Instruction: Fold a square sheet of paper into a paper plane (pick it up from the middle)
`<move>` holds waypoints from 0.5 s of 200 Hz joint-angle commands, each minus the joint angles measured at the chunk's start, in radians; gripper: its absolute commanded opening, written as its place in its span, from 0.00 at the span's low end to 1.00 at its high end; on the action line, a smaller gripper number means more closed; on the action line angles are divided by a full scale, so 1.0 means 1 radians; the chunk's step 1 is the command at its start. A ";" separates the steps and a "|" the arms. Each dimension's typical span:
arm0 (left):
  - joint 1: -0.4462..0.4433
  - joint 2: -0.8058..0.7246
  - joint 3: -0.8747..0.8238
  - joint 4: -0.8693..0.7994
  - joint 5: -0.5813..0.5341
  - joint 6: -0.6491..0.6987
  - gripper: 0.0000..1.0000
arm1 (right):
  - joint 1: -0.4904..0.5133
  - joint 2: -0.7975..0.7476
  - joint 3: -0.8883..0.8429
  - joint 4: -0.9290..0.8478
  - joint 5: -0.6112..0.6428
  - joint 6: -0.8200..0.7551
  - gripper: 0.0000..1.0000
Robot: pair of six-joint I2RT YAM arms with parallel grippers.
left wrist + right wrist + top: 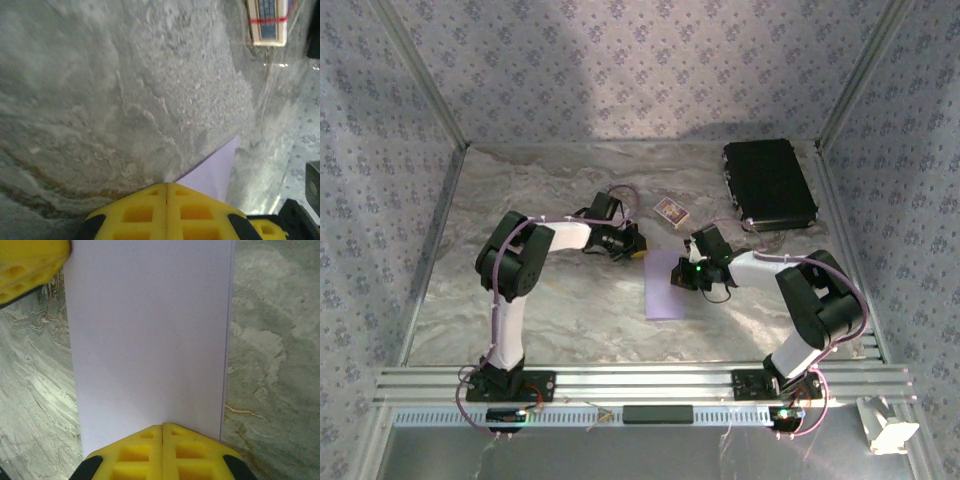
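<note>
Count: 2 arms (left arm (510, 265), right arm (815, 300)), 2 grippers, 1 square sheet of paper (665, 300), 1 small patterned card (671, 211), 1 black case (770, 183).
Tabletop (550, 310): grey marbled surface w/ patterned fabric walls on 3 sides.
Paper, place: pale lilac, flat on the tabletop, just off centre twd 5 o'clock in the top view.
Paper, shape: looks oblong there, longer from 12 to 6 than across. The rt wrist view shows a thin doubled line down its 3 o'clock edge.
Left gripper (636, 250): closed, yellow fingers pressed together, nothing seen btwn them.
Left gripper vs paper: just beside the sheet's 11 o'clock corner in the top view; can't tell if it touches. In the left wrist view a lilac corner pokes out at abt 2 o'clock of the tips.
Right gripper (681, 275): closed as well, yellow fingers meeting on a tight seam, no paper seen pinched.
Right gripper vs paper: over the sheet's 12 o'clock half in the top view. In the rt wrist view the tips sit at the sheet's 6 o'clock edge and the other gripper's yellow shows at 11 o'clock.
Card: at 12 o'clock of the paper, apart from it.
Case: near the tabletop's 2 o'clock corner, well apart from the paper.
</note>
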 commanded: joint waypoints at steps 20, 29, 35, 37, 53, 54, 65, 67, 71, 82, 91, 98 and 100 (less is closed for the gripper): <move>0.007 -0.002 0.055 -0.127 -0.187 -0.017 0.00 | 0.006 -0.001 -0.017 -0.103 0.023 -0.024 0.00; -0.002 -0.019 0.062 -0.133 -0.188 -0.013 0.00 | 0.007 -0.001 -0.013 -0.097 0.015 -0.024 0.00; -0.008 -0.032 0.067 -0.139 -0.190 -0.011 0.00 | 0.005 -0.002 -0.013 -0.088 0.005 -0.024 0.00; -0.010 -0.037 0.068 -0.140 -0.190 -0.009 0.00 | 0.005 -0.003 -0.013 -0.083 0.000 -0.025 0.00; -0.028 -0.084 0.065 -0.143 -0.195 -0.002 0.01 | 0.004 -0.020 0.002 -0.041 -0.056 -0.024 0.00; -0.028 -0.087 0.065 -0.143 -0.195 -0.001 0.00 | 0.004 -0.022 0.004 -0.040 -0.060 -0.025 0.00; -0.040 -0.121 0.056 -0.142 -0.200 0.001 0.01 | 0.002 -0.050 0.024 -0.021 -0.099 -0.024 0.02; -0.042 -0.128 0.054 -0.142 -0.201 0.002 0.02 | 0.002 -0.057 0.029 -0.019 -0.103 -0.024 0.03; -0.045 -0.140 0.049 -0.142 -0.202 0.006 0.02 | 0.002 -0.073 0.036 -0.020 -0.109 -0.024 0.04; -0.052 -0.174 0.033 -0.142 -0.206 0.018 0.03 | 0.000 -0.135 0.048 -0.033 -0.086 -0.061 0.08; -0.056 -0.198 0.017 -0.141 -0.207 0.033 0.04 | -0.007 -0.194 0.051 -0.078 -0.016 -0.054 0.11; -0.057 -0.218 0.001 -0.143 -0.208 0.044 0.04 | -0.015 -0.247 0.048 -0.130 0.066 -0.042 0.16; -0.057 -0.223 -0.004 -0.143 -0.210 0.047 0.04 | -0.019 -0.257 0.045 -0.146 0.089 -0.041 0.18</move>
